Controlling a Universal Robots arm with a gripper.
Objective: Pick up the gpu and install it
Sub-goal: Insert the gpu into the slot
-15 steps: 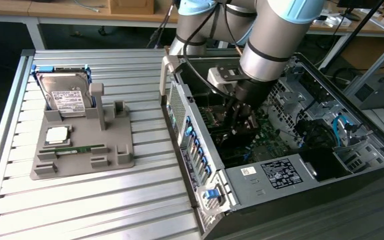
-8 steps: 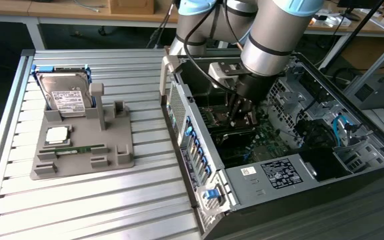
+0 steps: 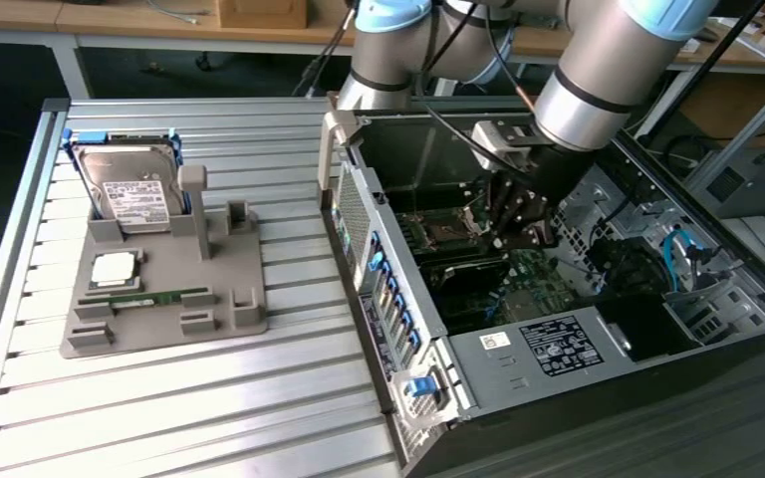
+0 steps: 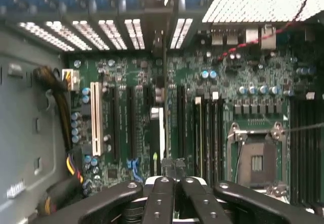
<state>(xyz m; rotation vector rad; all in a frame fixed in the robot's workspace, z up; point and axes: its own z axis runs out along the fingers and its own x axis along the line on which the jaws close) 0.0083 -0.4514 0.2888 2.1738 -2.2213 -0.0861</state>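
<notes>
Exterior view: high, angled down over the bench [image 3: 156, 398] and open computer case [image 3: 556, 299].
Wrist view: close, seemingly straight onto the motherboard [image 4: 152, 107].
Shared: case interior.

table: ribbed metal worktop [image 3: 223, 398] | 12 o'clock: wooden desks [image 3: 130, 22] | floor: dark | 3 o'clock: aluminium frame [image 3: 755, 124]

The gripper [image 4: 174, 183] hangs inside the computer case, its black fingers [image 4: 161, 201] closed together above the thin edge of the gpu [image 4: 163, 107], which stands on edge among the motherboard's [image 4: 243, 113] expansion slots [image 4: 96, 120]. The processor socket [image 4: 255, 158] lies to one side, bundled cables [image 4: 63, 113] to the other.
</notes>
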